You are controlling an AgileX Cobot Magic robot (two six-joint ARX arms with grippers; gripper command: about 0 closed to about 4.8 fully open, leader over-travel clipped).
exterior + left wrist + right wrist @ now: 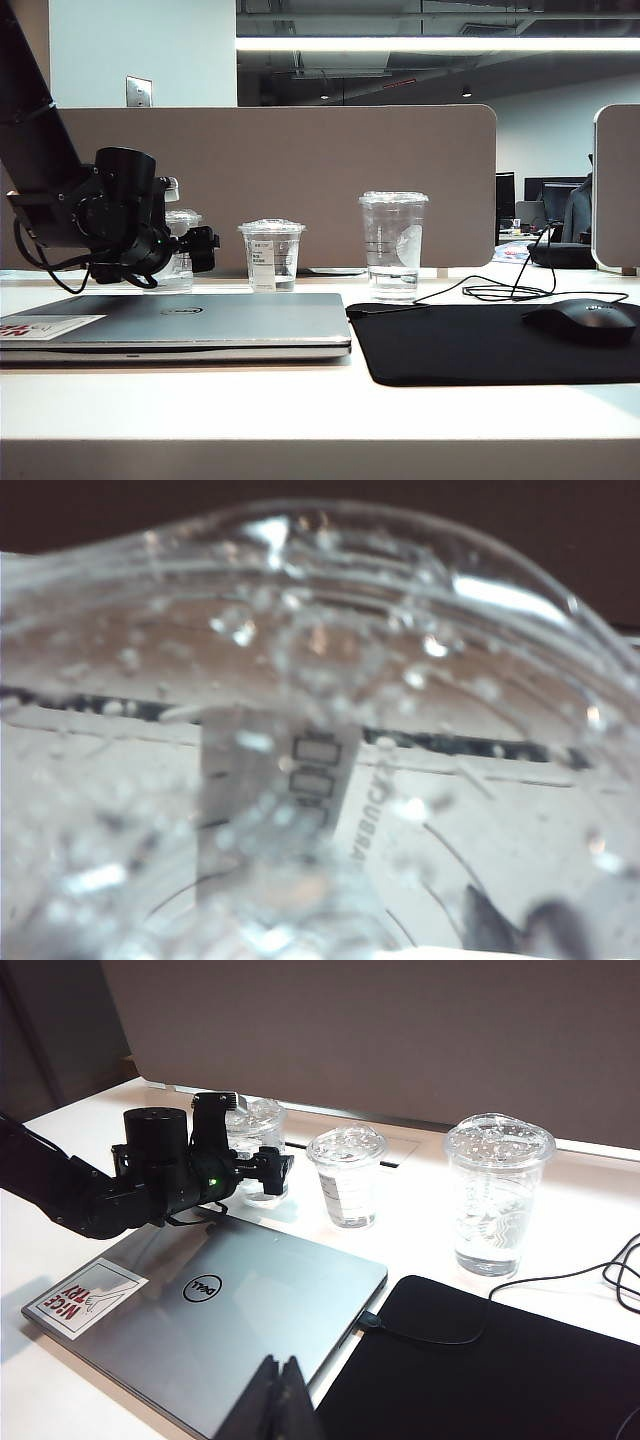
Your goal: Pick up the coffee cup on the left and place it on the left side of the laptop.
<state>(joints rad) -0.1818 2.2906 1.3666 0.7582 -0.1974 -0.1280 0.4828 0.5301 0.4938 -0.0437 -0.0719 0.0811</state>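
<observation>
The left gripper [268, 1165] had its fingers spread wide around the coffee cup [250, 1120] behind the laptop [215, 1320], ready to grasp, while the right gripper [278, 1400], fingers together, hung back over the laptop's near edge.

clear coffee cup [252, 1125], silver-grey laptop [230, 322], black mouse mat [490, 345]

Office — desk partition [300, 180], laptop [200, 325]

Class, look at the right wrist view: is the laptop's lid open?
No. The laptop lies shut and flat, its logo facing up.
</observation>
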